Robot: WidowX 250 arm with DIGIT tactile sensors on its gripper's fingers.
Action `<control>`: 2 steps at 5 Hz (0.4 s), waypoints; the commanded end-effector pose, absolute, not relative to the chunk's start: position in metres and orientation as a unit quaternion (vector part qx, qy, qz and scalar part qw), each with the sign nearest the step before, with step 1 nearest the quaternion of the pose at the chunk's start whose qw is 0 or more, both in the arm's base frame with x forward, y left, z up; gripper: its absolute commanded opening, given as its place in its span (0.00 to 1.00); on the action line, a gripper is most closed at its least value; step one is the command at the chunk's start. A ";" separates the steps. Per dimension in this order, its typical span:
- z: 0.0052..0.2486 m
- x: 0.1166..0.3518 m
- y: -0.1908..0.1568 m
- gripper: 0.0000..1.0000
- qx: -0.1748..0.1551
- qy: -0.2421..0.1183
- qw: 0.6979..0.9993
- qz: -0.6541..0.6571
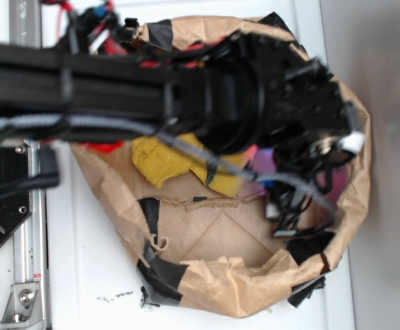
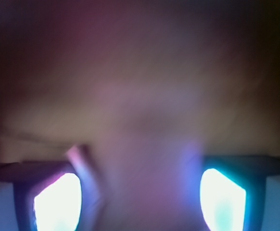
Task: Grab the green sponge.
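One arm (image 1: 117, 89) reaches level over the bag (image 1: 207, 275).

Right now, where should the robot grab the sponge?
Probably straight down from above, because the bag walls block every side. Pinch the sponge across the smooth yellow end peeking out beside the cloth. The arm hides the rest.

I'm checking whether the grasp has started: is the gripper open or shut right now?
Open. In the wrist view the gripper's two glowing fingertips stand wide apart with only blur between them; nothing shows clamped.
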State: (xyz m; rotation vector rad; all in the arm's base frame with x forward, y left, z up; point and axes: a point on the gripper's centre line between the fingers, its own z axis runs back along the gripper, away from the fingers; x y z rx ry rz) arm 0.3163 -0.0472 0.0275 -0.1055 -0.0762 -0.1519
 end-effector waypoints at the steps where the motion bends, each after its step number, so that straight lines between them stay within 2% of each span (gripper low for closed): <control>1: 0.099 0.316 -0.049 1.00 -0.037 -0.117 0.992 -0.028; 2: 0.098 0.312 -0.043 1.00 -0.020 -0.096 0.995 0.029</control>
